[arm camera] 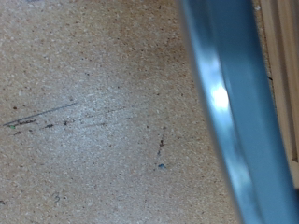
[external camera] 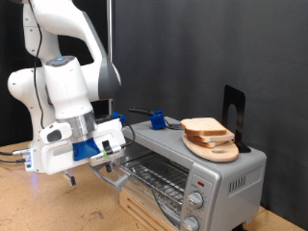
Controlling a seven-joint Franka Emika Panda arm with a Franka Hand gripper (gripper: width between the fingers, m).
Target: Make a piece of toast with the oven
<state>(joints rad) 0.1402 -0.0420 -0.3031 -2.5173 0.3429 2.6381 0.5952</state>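
The silver-grey oven [external camera: 229,171] stands at the exterior view's right with its door [external camera: 144,204] folded down and its wire rack [external camera: 154,173] showing. Pale bread slices [external camera: 204,126] lie stacked on a round wooden board [external camera: 219,151] on the oven's top; I cannot tell which one is the piece of toast. My gripper [external camera: 108,164] hangs low at the left end of the oven's opening, by the door. No bread shows between its fingers. The wrist view shows only speckled tabletop [arm camera: 93,112], a blurred metal edge [arm camera: 229,112] and grooved wood at the right; no fingers show there.
Two knobs [external camera: 197,200] and a red light [external camera: 200,180] sit on the oven's front right. A blue object [external camera: 154,120] and a black upright stand [external camera: 234,114] are at the back of the oven's top. A dark curtain lies behind.
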